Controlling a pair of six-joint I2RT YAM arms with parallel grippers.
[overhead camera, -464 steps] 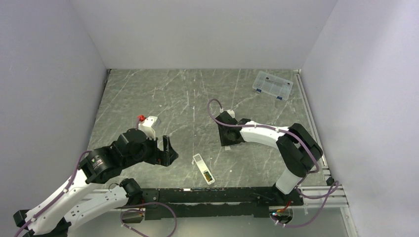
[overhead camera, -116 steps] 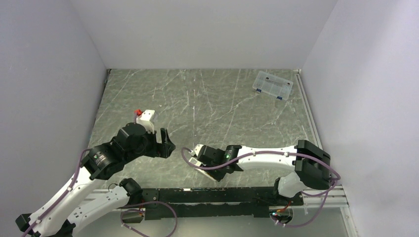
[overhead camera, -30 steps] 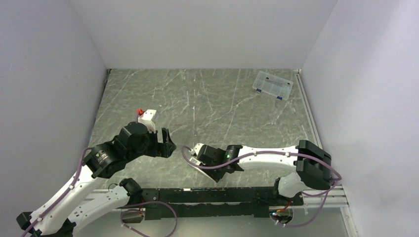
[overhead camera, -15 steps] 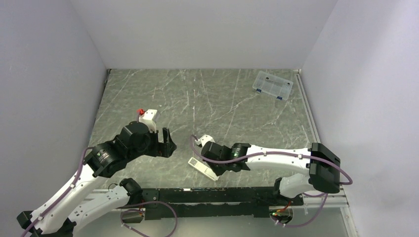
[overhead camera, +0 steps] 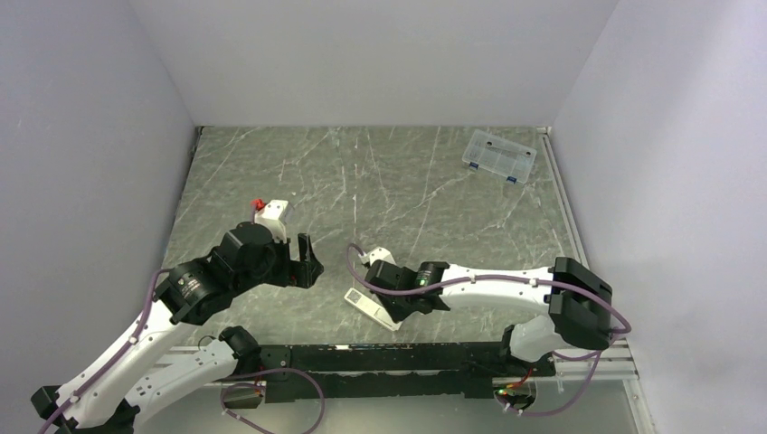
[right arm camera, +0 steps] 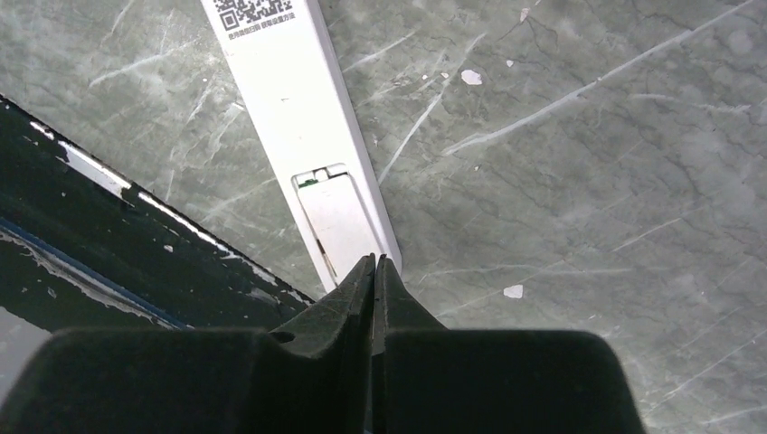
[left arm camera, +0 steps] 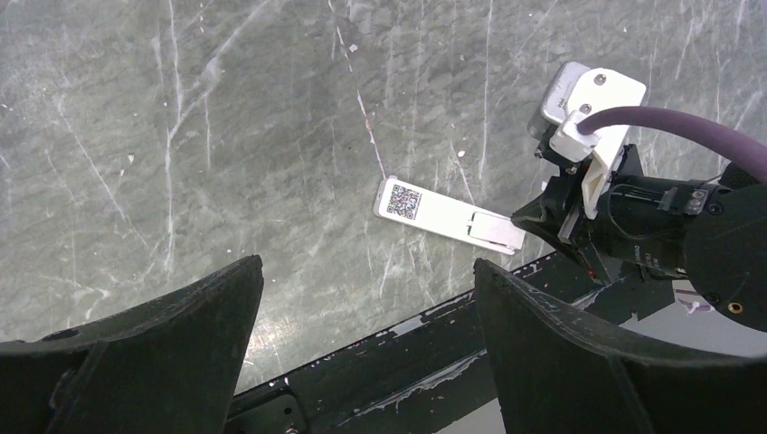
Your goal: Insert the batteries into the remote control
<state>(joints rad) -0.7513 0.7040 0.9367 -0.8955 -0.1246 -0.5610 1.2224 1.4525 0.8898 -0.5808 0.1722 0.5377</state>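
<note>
Just past the black rail (overhead camera: 380,357) at the near edge of the tabletop (overhead camera: 380,181), the remote control (overhead camera: 369,307) lies flat and slanted, label side up, with a QR code at its far end and a rectangular panel (right arm camera: 339,217) at its near end. The right end effector (right arm camera: 374,262) is clenched, its fingers pressed together, tips at the remote's near end beside that panel; whether they touch it is unclear. Left of the remote and apart from it, the left end effector (overhead camera: 306,262) hangs released, jaws spread wide. Far off in the back right corner sits a clear compartment box (overhead camera: 498,155), well apart from both arms
</note>
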